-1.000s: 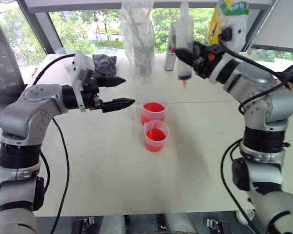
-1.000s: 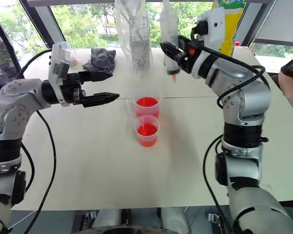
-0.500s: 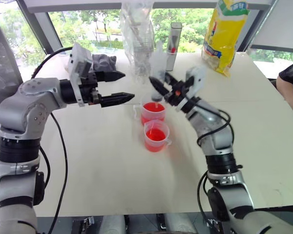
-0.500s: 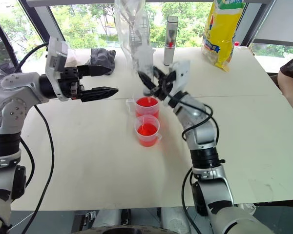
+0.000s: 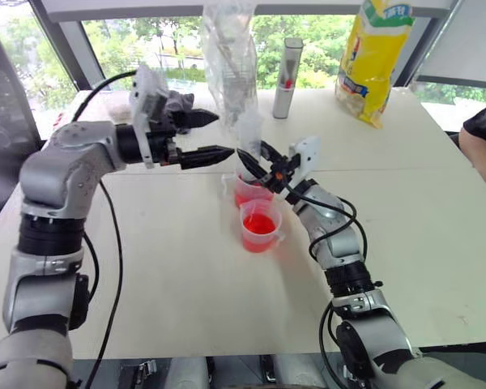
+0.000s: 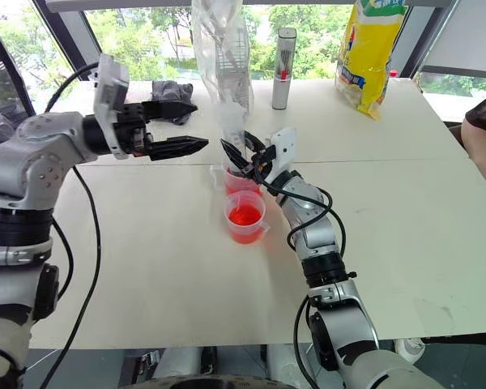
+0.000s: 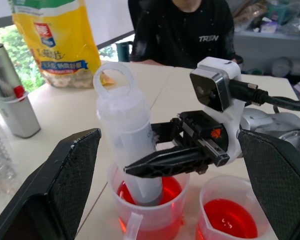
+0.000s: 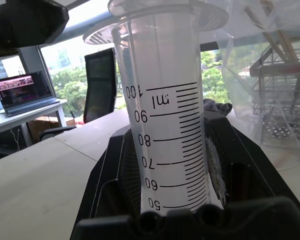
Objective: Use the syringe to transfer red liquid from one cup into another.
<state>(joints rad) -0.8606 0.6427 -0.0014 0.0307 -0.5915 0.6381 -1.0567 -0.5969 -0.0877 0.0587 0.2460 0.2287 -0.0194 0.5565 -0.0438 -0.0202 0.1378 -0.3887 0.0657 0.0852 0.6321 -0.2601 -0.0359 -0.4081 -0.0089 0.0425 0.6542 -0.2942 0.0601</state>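
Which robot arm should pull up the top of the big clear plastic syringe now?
Probably the left. The right gripper is shut on the big clear plastic syringe, holding its tip in the far cup of red liquid. The left gripper is open and free, level with the plunger ring.

Red liquid (image 5: 260, 224) fills two clear cups; the syringe (image 7: 131, 150) is translucent white with black graduations; a yellow bag (image 5: 374, 57) stands far right.

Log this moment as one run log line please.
right claw: shut on syringe | syringe: tip down in far cup of red liquid | left claw: open, nothing held
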